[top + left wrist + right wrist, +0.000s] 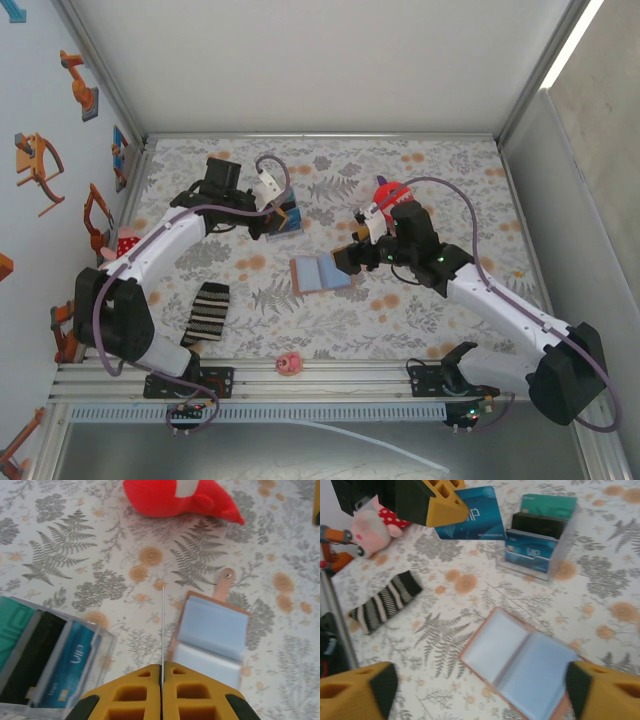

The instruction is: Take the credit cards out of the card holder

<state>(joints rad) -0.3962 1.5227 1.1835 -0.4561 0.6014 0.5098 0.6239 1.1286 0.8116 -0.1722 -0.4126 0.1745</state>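
Lying open: card holder (320, 272), long axis left-right | left tool (161, 667) clamps blue card (475, 515) | right tool (480, 680) apart

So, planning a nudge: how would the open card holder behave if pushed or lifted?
The card holder lies open and flat, so it would probably slide, not tip. Its centre fold suggests it folds floppily if lifted by one side. It looks thin, likely light.
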